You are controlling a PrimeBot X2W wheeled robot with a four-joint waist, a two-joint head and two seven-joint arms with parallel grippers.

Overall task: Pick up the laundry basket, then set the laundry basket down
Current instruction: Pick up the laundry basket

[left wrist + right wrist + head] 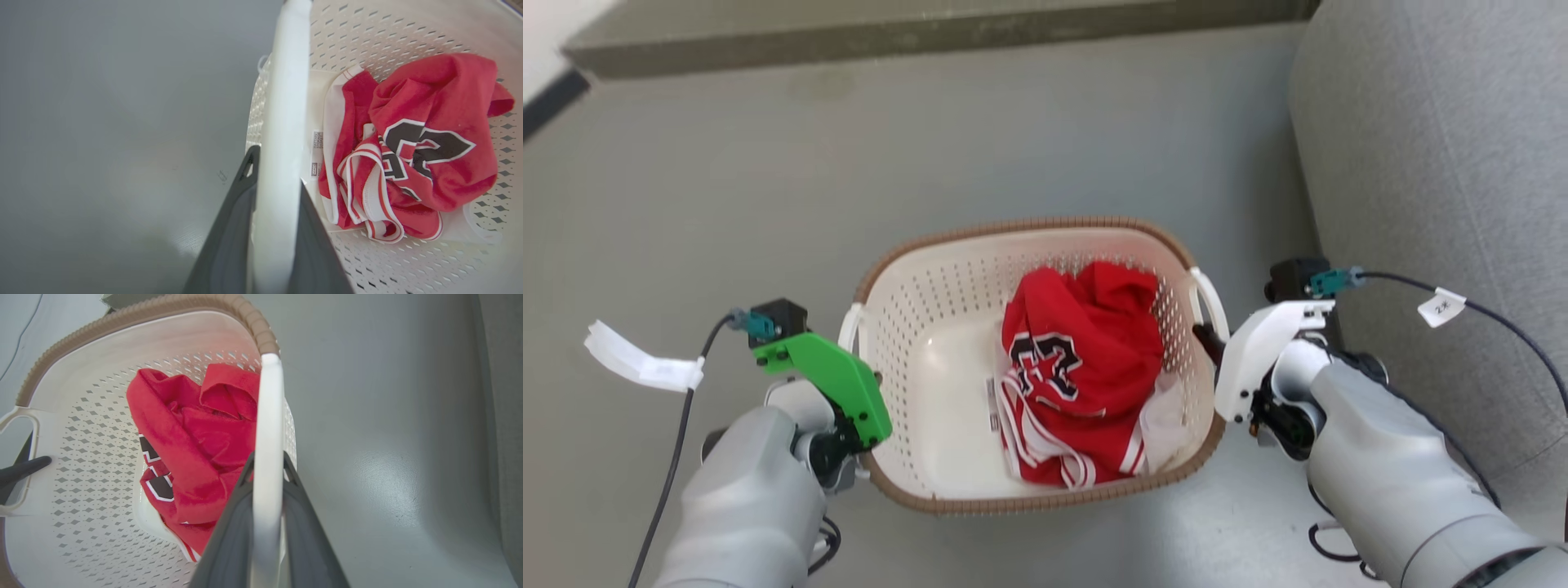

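Nearest on the left: my left gripper (278, 171), two long dark grey fingers, is pinched closed on the white plastic left handle (282, 102), one finger on each side of the bar, both touching it.
Nearest on the right: my right gripper (267, 457), with the same dark fingers, clamps the white plastic right handle (267, 416) the same way, with no gap visible between fingers and bar.
Basket position: the small cream-white perforated plastic laundry basket (915, 302), with a brown woven-look rim, sits between my two forearms over the smooth grey floor (768, 180). I cannot tell whether it rests on the floor or hangs clear of it.
Inside the basket: a crumpled red jersey (1086, 351) with white trim and black-and-white numbers lies toward the right half.
Right side: grey upholstered furniture (1437, 163) stands just beside my right forearm, near the right handle.
Far side: a darker grey-green ledge (931, 33) runs along the floor's edge, well apart from the basket.
Wrist gear: a green plastic bracket (833, 384) on my left wrist and a white plastic bracket (1258, 351) on my right, each trailing one of the black cables (1503, 322) with a white tag.
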